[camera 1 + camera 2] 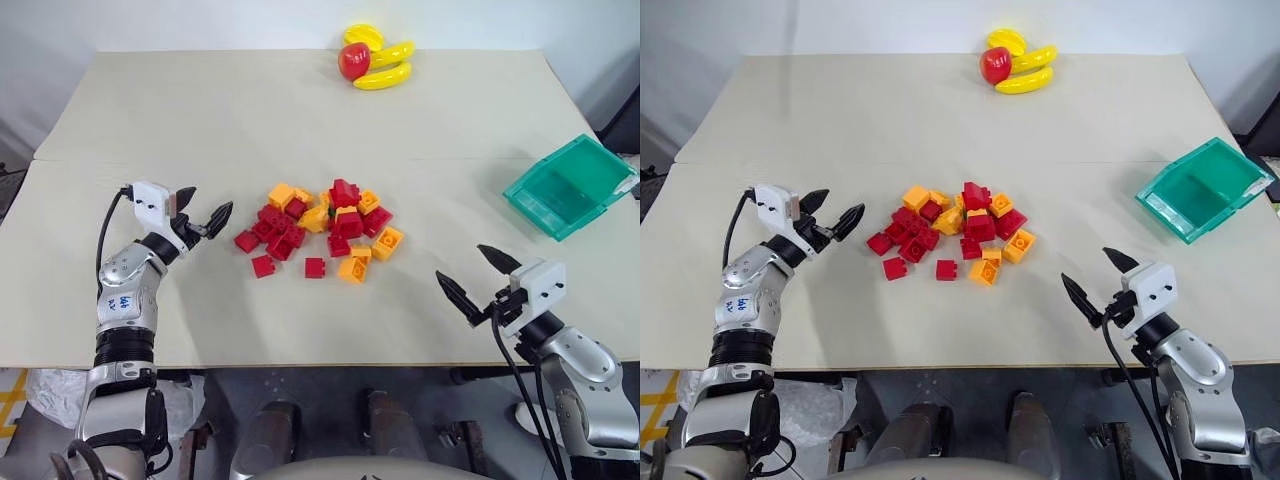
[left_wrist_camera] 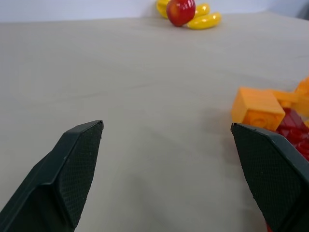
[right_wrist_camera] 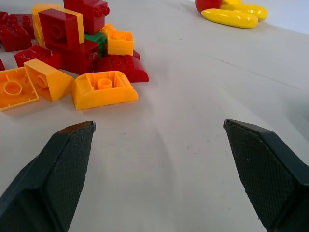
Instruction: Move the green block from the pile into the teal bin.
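Bricks of red and orange-yellow lie heaped in the pile (image 1: 320, 232) at the middle of the table (image 1: 250, 120), and the green block (image 3: 96, 38) is wedged among them, mostly hidden beneath a yellow brick and against red ones. The teal bin (image 1: 570, 186) sits well apart at the table's right edge. The left gripper (image 1: 201, 211) hovers just beside the pile's left side and the right gripper (image 1: 478, 276) near its right, both spread wide and holding nothing.
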